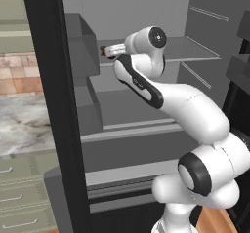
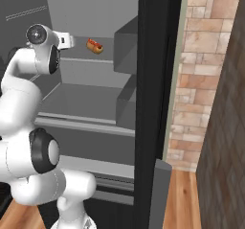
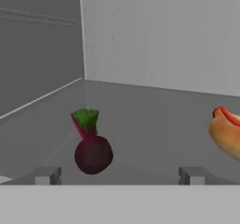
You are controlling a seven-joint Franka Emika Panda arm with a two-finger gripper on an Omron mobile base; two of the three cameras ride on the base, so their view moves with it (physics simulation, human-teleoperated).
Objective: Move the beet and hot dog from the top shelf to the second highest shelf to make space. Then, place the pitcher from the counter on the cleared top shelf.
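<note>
In the hand view the beet (image 3: pixel 93 153), dark red-purple with a green stem, lies on the top shelf (image 3: pixel 150 106) just beyond my fingertips (image 3: pixel 47 175), a little left of centre. My gripper (image 3: pixel 119 176) is open and holds nothing. The hot dog (image 3: pixel 227 131) rests on the same shelf to the right, cut off by the frame edge. From the right base the hot dog (image 2: pixel 94 46) sits just past my hand (image 2: pixel 71 42). The second highest shelf (image 1: pixel 132 111) is below my arm. The counter (image 1: pixel 24 125) is at the left. The pitcher is out of view.
The fridge's black door edge (image 1: pixel 49 105) stands left of my arm, with grey bins (image 1: pixel 80 47) beside the shelves. In the right base view the black door frame (image 2: pixel 153 103) and a brick wall (image 2: pixel 196 79) stand to the right. Sage drawers (image 1: pixel 19 198) sit below the counter.
</note>
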